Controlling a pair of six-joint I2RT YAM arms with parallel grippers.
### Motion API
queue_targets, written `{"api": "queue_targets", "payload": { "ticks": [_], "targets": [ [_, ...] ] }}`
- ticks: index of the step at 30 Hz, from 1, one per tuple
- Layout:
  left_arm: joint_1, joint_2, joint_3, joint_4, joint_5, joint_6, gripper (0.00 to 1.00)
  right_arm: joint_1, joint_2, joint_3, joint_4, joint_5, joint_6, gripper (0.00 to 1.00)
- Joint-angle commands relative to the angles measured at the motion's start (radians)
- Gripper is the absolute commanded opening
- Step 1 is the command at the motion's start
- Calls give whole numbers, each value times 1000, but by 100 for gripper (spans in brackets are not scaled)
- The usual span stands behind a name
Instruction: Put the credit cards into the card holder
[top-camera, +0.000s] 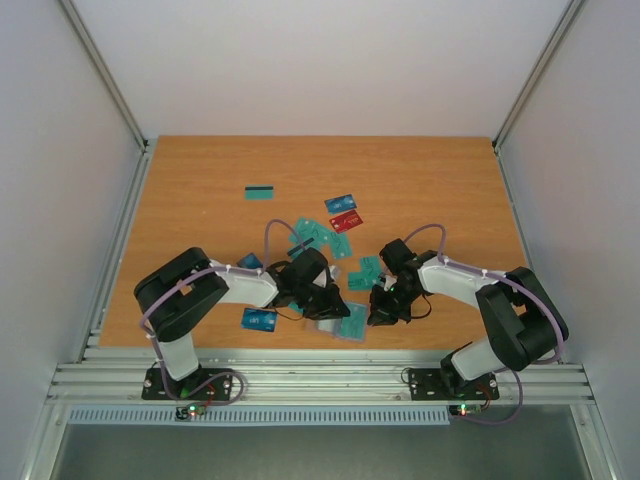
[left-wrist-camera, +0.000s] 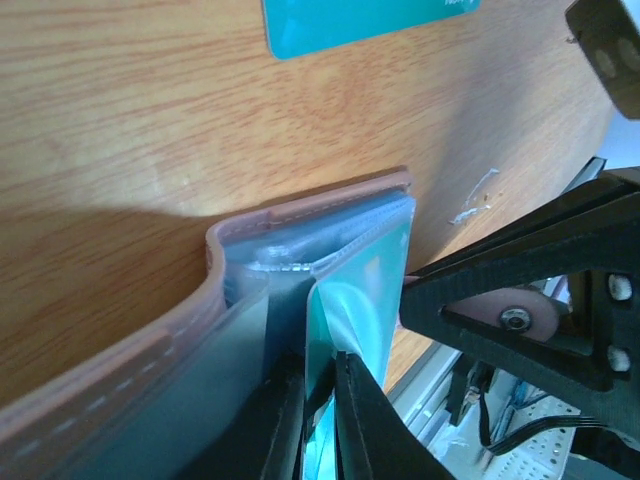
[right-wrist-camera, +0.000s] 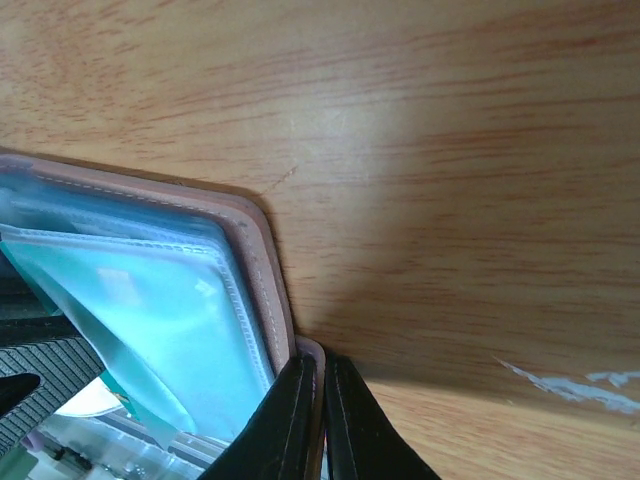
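Pinching the tan rim of the card holder (right-wrist-camera: 262, 250) near the worktop's (left-wrist-camera: 150, 100) front edge, the right gripper (right-wrist-camera: 320, 400) is closed on it, while the left gripper (left-wrist-camera: 318, 400), nearly closed, appears to grip a teal card (left-wrist-camera: 360, 290) pointing lengthwise into the clear sleeve (left-wrist-camera: 290, 265) straight ahead.

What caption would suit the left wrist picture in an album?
Left pincer pinches a teal card at the clear pocket of the tan card holder, on a wooden table.
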Motion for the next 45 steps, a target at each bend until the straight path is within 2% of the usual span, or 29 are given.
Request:
{"api": "queue_targets", "payload": {
  "ticks": [1, 7, 12, 17, 22, 26, 38, 45],
  "targets": [
    [-25, -26, 18, -122, -43, 40, 12, 9, 8, -13, 25, 90, -7, 8],
    [-25, -62, 44, -238, -62, 109, 24, 8, 0, -7, 16, 96, -6, 8],
    [-25, -110, 61, -318, -79, 152, 39, 8, -1, 4, 10, 97, -4, 8],
    [-25, -156, 81, -435, -107, 231, 43, 9, -8, 23, -2, 95, -4, 8],
    [-25, -176, 102, -510, -118, 312, 36, 8, -43, 43, -35, 93, -2, 11],
    [-25, -174, 104, -513, -110, 347, 28, 9, -79, 58, -70, 94, -26, 18],
    [-25, -123, 137, -442, -73, 330, 10, 8, -194, 120, -189, 72, -36, 41],
    [-25, -72, 186, -471, -62, 366, 2, 9, -278, 111, -199, 23, -12, 45]
  ]
}}
